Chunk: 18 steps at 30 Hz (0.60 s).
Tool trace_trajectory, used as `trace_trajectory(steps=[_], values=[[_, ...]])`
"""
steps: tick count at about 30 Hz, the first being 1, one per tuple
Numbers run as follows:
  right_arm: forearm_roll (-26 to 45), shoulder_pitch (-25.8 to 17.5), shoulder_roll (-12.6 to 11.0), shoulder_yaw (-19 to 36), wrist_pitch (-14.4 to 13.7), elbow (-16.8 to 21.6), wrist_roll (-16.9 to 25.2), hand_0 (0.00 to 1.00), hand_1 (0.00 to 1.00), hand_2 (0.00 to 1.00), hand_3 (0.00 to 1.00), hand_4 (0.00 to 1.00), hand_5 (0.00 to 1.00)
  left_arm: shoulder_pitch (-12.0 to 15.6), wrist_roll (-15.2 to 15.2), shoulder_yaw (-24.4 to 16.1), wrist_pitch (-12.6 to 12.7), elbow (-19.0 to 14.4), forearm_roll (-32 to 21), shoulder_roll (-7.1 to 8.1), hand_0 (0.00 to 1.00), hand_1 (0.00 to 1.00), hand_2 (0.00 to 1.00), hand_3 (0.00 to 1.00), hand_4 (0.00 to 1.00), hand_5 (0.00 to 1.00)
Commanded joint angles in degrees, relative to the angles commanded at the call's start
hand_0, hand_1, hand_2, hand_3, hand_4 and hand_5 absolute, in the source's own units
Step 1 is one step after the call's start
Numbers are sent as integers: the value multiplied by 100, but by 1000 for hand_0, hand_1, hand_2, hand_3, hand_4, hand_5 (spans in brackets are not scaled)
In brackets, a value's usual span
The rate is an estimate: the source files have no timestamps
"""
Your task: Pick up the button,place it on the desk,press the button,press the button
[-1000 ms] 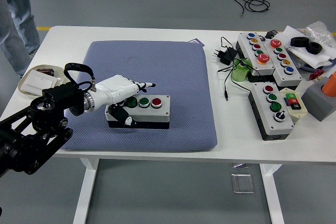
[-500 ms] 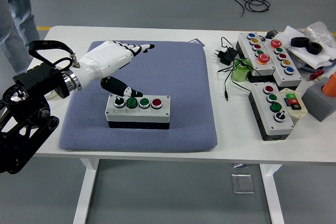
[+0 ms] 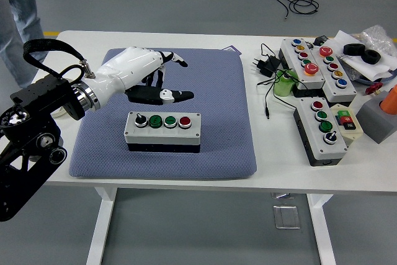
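Left hand (image 3: 146,76) left of centre, fingers spread, holding nothing, above button box (image 3: 163,131) sitting on blue mat (image 3: 217,100).

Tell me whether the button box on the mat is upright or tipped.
Upright. The button box sits flat on the blue mat, its buttons facing up; the left hand hovers open behind it, not touching.

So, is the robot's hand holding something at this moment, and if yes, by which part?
Nothing is held. The left hand hovers open above the blue mat, behind the button box and apart from it.
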Motion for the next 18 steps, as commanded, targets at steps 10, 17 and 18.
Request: trace_trajectory(steps=[10, 17, 18], values=[[12, -20, -6, -13, 8, 0, -4, 630, 548, 623, 569, 310, 250, 28, 312, 126, -796, 27, -170, 26, 49, 2, 24, 736, 848, 998], [28, -37, -9, -30, 8, 0, -5, 630, 548, 623, 570, 309, 249, 70, 405, 234, -968, 80, -206, 42, 48, 2, 23, 736, 846, 998], [31, -41, -9, -30, 6, 0, -4, 630, 548, 623, 569, 309, 252, 73, 407, 255, -975, 95, -207, 40, 47, 2, 23, 736, 839, 998]])
